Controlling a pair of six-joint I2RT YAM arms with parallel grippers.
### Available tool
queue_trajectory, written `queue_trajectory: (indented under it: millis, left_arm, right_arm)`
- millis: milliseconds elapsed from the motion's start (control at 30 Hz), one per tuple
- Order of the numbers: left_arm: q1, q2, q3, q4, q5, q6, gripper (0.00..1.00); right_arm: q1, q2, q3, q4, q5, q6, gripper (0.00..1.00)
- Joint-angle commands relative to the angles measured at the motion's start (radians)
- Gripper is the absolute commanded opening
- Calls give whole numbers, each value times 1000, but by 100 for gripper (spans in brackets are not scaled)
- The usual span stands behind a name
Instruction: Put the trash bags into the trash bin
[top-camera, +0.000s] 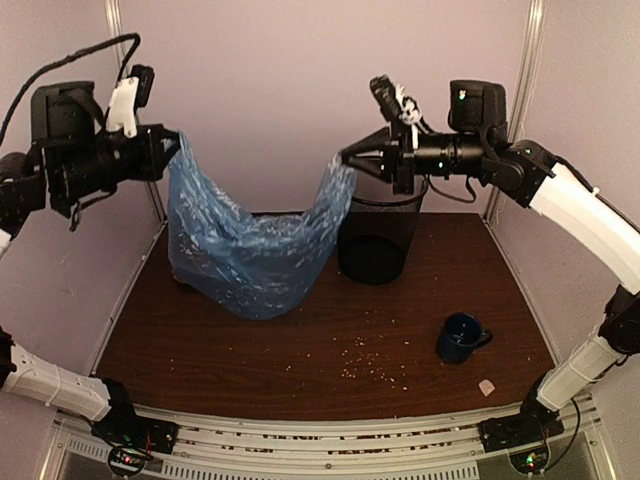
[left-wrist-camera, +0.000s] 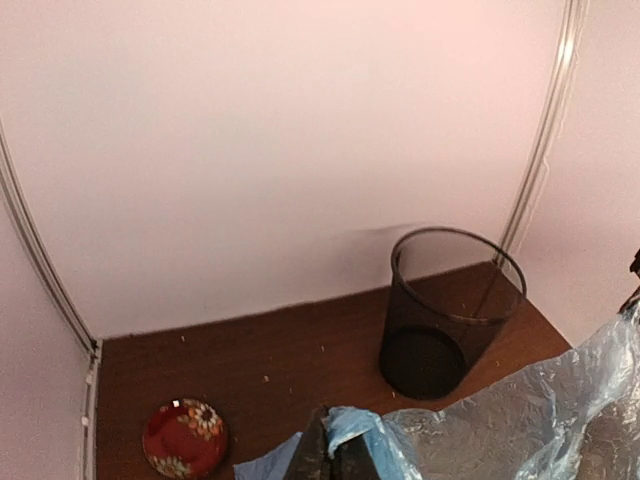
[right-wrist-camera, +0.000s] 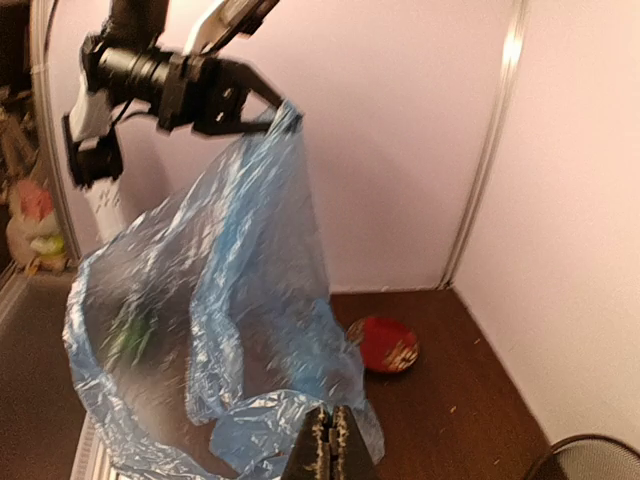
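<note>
The light-blue trash bag (top-camera: 250, 245) hangs stretched between my two grippers, its belly sagging above the table. My left gripper (top-camera: 176, 146) is shut on one corner of the bag, high at the left; in the left wrist view (left-wrist-camera: 338, 448) the film bunches over the fingertips. My right gripper (top-camera: 346, 158) is shut on the other corner, just left of and above the rim of the black mesh trash bin (top-camera: 380, 235). In the right wrist view (right-wrist-camera: 328, 440) the bag (right-wrist-camera: 220, 310) spreads toward the left arm. The bin stands upright (left-wrist-camera: 445, 315).
A dark blue mug (top-camera: 462, 338) stands at the front right. A red flowered dish (left-wrist-camera: 183, 438) lies at the back left, also seen in the right wrist view (right-wrist-camera: 385, 343). Crumbs dot the table's front middle (top-camera: 370, 362). Walls close in on three sides.
</note>
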Motion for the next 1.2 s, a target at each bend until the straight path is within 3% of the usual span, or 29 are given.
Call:
queue_trajectory:
  millis: [0, 100, 267, 367, 433, 500, 567, 733, 1000, 1067, 1167]
  left_arm:
    - [2, 165, 310, 37, -135, 168, 0]
    - [3, 135, 324, 131, -105, 221, 0]
    - [2, -12, 62, 244, -74, 203, 0]
    - [1, -154, -159, 250, -68, 69, 0]
    - [1, -320, -477, 330, 17, -41, 0]
    - [2, -379, -716, 295, 212, -132, 0]
    - [-4, -337, -797, 160, 356, -210, 0]
    - [-92, -417, -837, 91, 401, -300, 0]
    - [-92, -410, -656, -5, 254, -211, 0]
    - [-92, -398, -622, -30, 217, -203, 0]
    - [-93, -366, -582, -30, 110, -197, 0]
  right_arm:
    - [-126, 86, 251, 240, 12, 310, 0]
    - [-158, 113, 378, 239, -29, 360, 0]
    - [-158, 64, 229, 259, -65, 327, 0]
    - [-136, -2, -77, 389, -110, 386, 0]
    - [-86, -55, -321, 422, -122, 323, 0]
    - [-19, -86, -500, 292, -63, 135, 0]
    - [31, -80, -598, 116, -31, -54, 0]
    - [47, -60, -579, -180, -139, -226, 0]
    - [46, -73, -453, -298, -222, -250, 0]
    - [44, -63, -414, -304, -218, -214, 0]
    - [14, -39, -320, -201, -155, -30, 0]
